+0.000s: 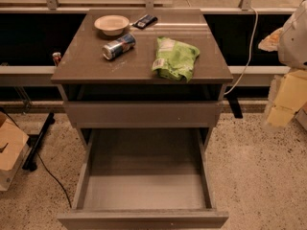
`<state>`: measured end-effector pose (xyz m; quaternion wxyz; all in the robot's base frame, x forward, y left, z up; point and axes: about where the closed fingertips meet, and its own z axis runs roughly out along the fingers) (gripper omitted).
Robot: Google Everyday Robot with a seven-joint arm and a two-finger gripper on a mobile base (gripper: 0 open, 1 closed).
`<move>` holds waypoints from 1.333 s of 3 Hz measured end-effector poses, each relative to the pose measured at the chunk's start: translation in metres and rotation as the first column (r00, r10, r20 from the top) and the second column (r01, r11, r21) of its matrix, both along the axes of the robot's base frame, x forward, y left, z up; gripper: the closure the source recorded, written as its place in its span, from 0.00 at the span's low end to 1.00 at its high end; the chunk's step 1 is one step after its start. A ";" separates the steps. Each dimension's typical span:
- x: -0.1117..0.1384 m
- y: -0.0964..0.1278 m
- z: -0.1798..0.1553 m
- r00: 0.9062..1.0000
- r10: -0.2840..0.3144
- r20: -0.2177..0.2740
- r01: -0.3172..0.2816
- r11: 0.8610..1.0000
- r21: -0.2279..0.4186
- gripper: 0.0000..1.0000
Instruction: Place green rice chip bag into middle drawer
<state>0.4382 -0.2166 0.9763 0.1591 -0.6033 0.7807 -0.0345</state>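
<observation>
my claw (287,97) hangs at the right edge, well apart from the surface (86,56); i cannot tell its state. the green rice chip bag (175,57), crinkled light-green foil with a whitish far end, lies on the right of that smooth brown top. i should pinch a raised fold from above, as foil slips, then lower it into the open, bare-floored middle drawer (144,190) below.
</observation>
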 end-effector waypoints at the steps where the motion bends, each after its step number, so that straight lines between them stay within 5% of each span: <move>1: 0.000 0.000 0.000 1.000 0.000 0.000 0.000 1.000 0.000 0.00; 3: 0.025 0.035 -0.016 0.999 -0.046 -0.018 0.049 0.981 0.188 0.00; 4: 0.050 0.064 -0.037 0.998 -0.057 -0.023 0.061 0.958 0.280 0.00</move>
